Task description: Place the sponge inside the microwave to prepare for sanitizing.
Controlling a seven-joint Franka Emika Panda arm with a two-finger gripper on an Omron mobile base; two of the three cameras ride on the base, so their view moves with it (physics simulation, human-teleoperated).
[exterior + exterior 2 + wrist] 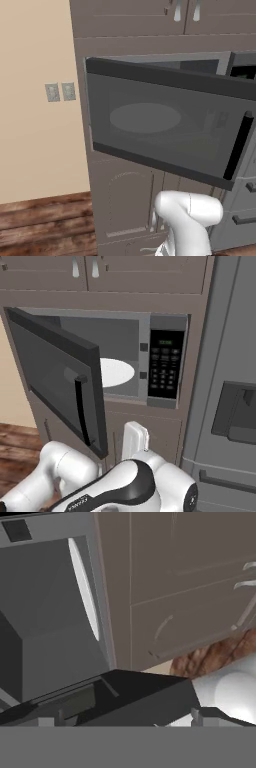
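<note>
Two small grey finger tips of your gripper (125, 718) stand spread wide with nothing between them. Just beyond them in the hand view lies the black edge of the swung-open door, then the smooth grey cavity of the wide dark grey microwave (120, 356), its flat white round turntable (116, 372) bare. I cannot place the sponge, so which way it lies from the gripper is unknown. The black keypad panel (164, 370) sits right of the cavity; matte grey-brown cabinet doors (190, 587) surround the appliance.

Open microwave (167, 326) set in grey cabinetry (150, 288), white turntable (116, 372) lying flat on its cavity floor
</note>
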